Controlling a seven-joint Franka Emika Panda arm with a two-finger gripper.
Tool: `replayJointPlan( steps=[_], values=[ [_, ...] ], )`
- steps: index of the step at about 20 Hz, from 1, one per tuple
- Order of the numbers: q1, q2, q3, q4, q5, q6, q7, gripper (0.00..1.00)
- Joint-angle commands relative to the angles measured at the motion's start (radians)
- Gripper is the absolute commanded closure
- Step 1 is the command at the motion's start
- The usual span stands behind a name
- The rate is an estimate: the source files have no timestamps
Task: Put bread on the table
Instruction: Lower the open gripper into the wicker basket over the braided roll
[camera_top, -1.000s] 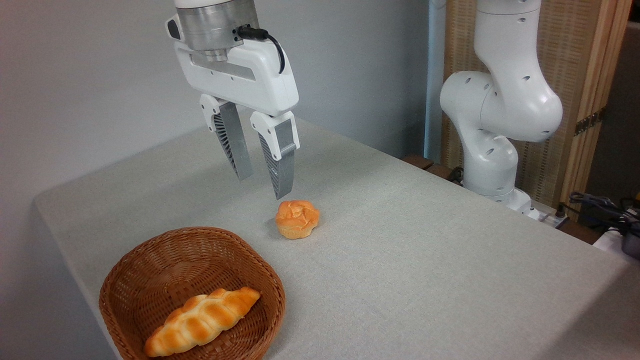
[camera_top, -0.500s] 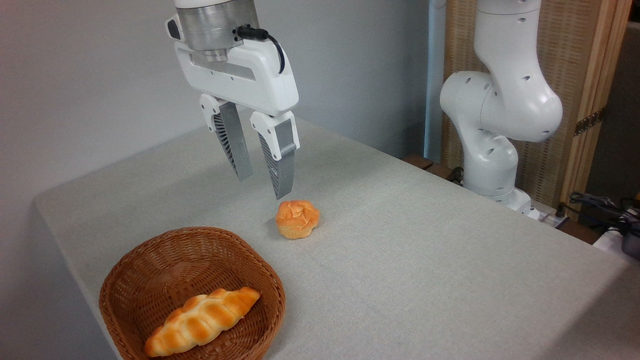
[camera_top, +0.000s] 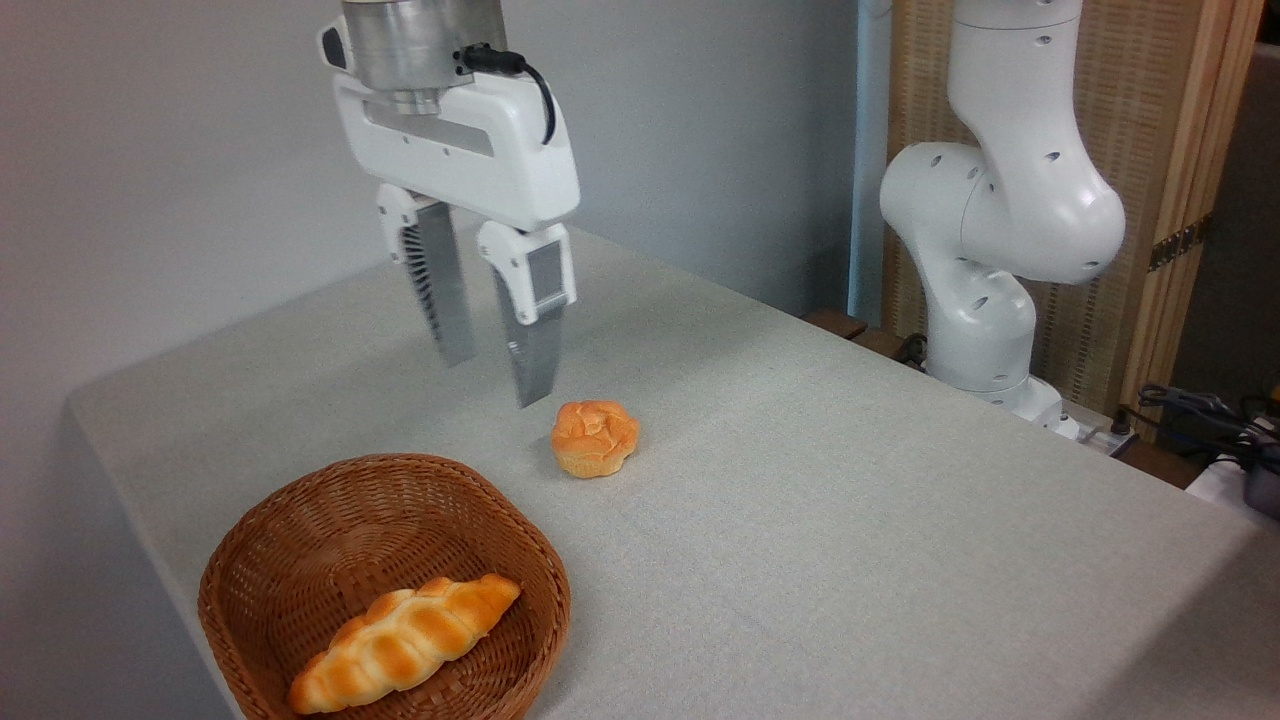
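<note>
Jaws (camera_top: 493, 383) apart and empty, upper left of frame, shifted left toward the basket (camera_top: 250, 560) over the last second | bread (camera_top: 405, 642) lies in basket, lower left | counter (camera_top: 850, 500) awaits; approach apparently begun.

A lab: robot arm (camera_top: 1000, 200) bolted beside a cloth-covered table (camera_top: 850, 500).

A: Where does the camera sit?
B: One fixed view, raised, close by the tabletop (camera_top: 800, 520), looking down and across toward the arm's base (camera_top: 985, 330) and the wall.
</note>
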Motion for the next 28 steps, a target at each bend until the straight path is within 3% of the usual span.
replayJointPlan(
  steps=[1, 6, 19, 28],
  values=[
    [-0.001, 0.041, 0.019, -0.012, 0.007, 0.179, 0.005, 0.0],
    [-0.002, 0.135, 0.019, -0.012, 0.009, 0.334, 0.004, 0.0],
    [0.013, 0.301, 0.017, -0.045, 0.009, 0.351, 0.007, 0.0],
    [0.012, 0.341, -0.011, -0.045, 0.009, 0.353, 0.007, 0.0]
  ],
)
